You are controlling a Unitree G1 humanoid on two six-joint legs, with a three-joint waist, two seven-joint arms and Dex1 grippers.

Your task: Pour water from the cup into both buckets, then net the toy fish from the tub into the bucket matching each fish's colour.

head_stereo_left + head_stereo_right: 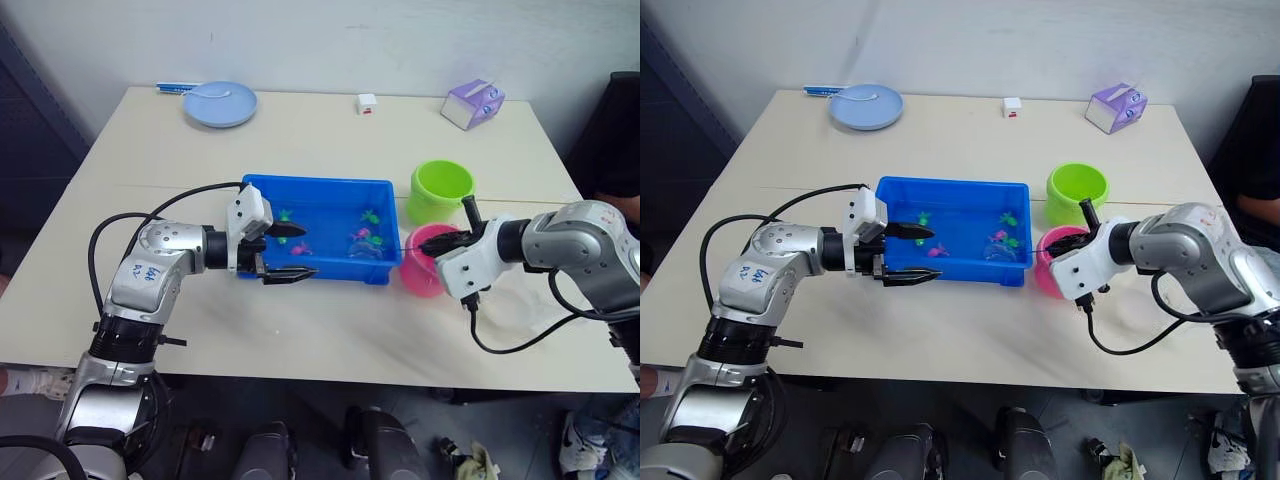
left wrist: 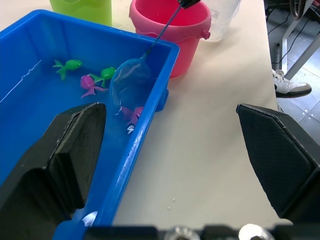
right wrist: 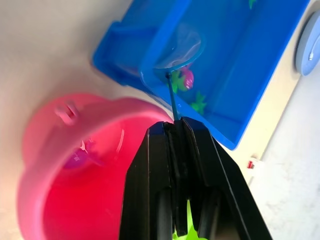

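Note:
The blue tub [image 1: 315,183] holds water and several toy fish: a green fish [image 2: 67,65], a pink fish [image 2: 89,84] and others. My left gripper [image 1: 297,252] is open and hovers well above the tub's near wall at its left end. My right gripper [image 1: 440,241] is shut on the thin handle of a small net [image 2: 131,82], above the pink bucket [image 1: 420,275]. The net's hoop dips into the tub's right end beside a pink fish [image 3: 186,77]. Another pink fish [image 3: 77,157] lies inside the pink bucket. The green bucket [image 1: 438,190] stands behind it. The clear cup [image 2: 222,17] stands just right of the pink bucket.
At the table's back are a pale blue plate [image 1: 220,103] with a spoon, a small white cube [image 1: 366,103] and a purple box [image 1: 472,103]. The table's front edge runs close below both arms, and cables hang from each wrist.

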